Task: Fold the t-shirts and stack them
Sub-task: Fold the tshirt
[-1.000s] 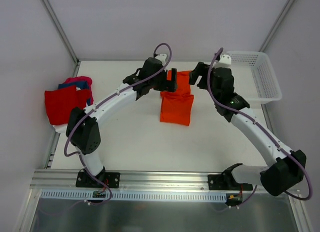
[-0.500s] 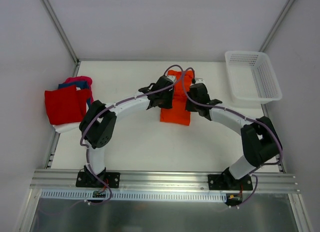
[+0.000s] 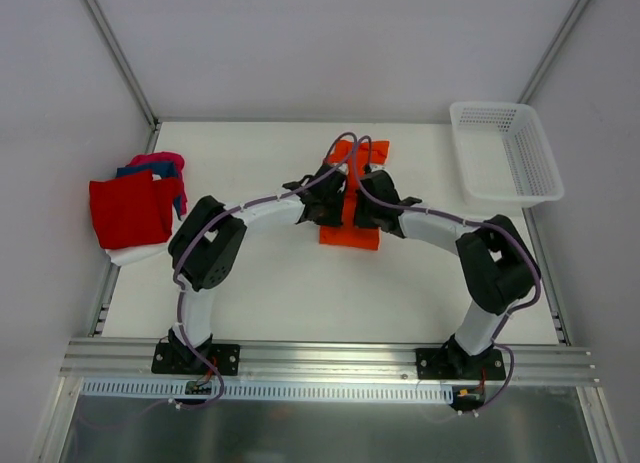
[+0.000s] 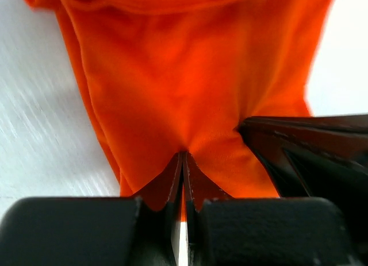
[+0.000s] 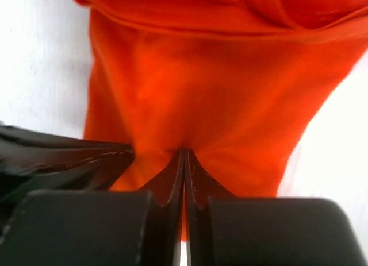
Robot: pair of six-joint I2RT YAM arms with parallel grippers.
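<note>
Across the white table, the left arm and right arm have swung in and now meet in the middle. Under them lies the orange t-shirt, folded narrow. The other t-shirts sit piled at the left edge. The left gripper and right gripper are each squeezed tight on a pinch of orange cloth. It looks soft, light and floppy, so holding its edges seems best.

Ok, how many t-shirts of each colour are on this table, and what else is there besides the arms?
orange t-shirt: 1
red t-shirt: 1
blue t-shirt: 1
magenta-pink t-shirt: 1
white t-shirt, only its edge showing under the red one: 1
white mesh basket: 1
Total: 6
</note>
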